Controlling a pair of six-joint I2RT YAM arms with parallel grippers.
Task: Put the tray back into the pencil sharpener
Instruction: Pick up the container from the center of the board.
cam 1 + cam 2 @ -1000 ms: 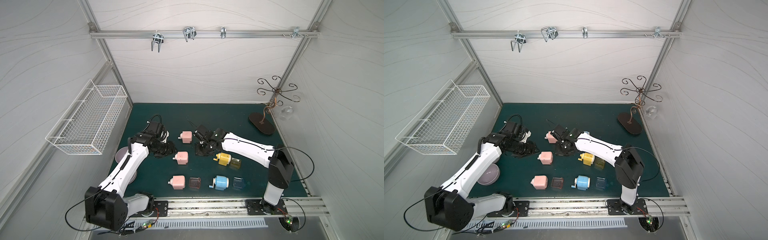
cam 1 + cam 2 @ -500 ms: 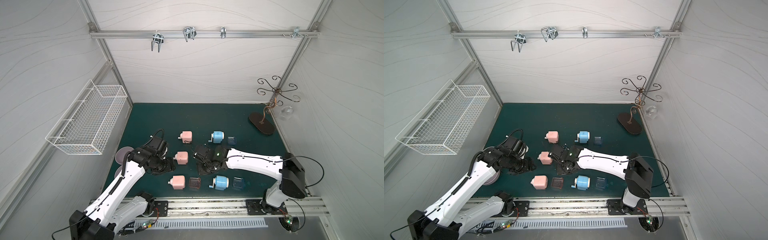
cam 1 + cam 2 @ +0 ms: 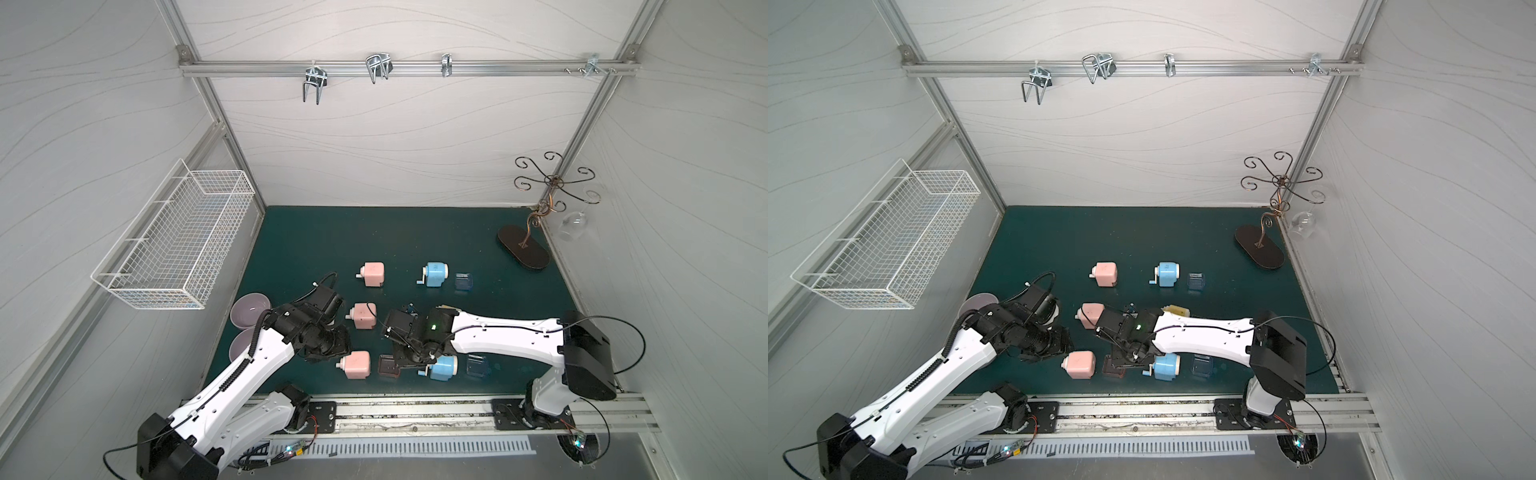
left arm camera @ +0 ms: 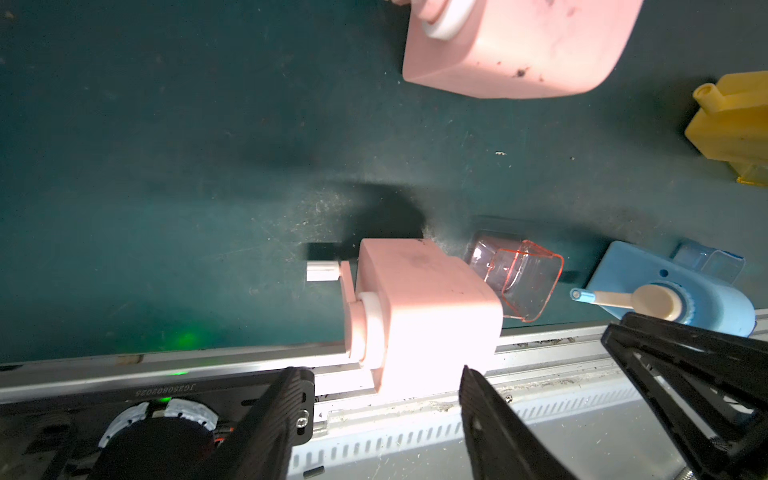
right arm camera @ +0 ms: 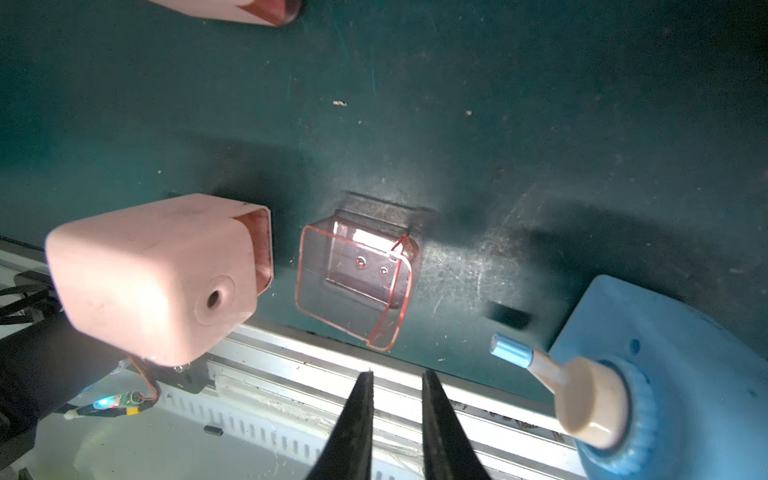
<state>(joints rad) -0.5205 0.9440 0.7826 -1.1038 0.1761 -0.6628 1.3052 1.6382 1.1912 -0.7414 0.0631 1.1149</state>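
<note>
Red clear tray [image 5: 353,286] loose on desk [image 5: 457,124], just beside open slot of pink sharpener [image 5: 158,274]. Right fingers [image 5: 357,419] slightly apart, empty, near tray. Left fingers [image 4: 291,403] spread either side of sharpener.

In both top views the right arm [image 3: 498,336] covers most of the yellow sharpener [image 3: 1177,309] near the mat's [image 3: 415,232] middle; the left wrist view cuts it off. There the pink sharpener [image 4: 424,316] hides part of the tray [image 4: 528,282]. The right wrist view cuts off the blue sharpener [image 5: 673,374].
</note>
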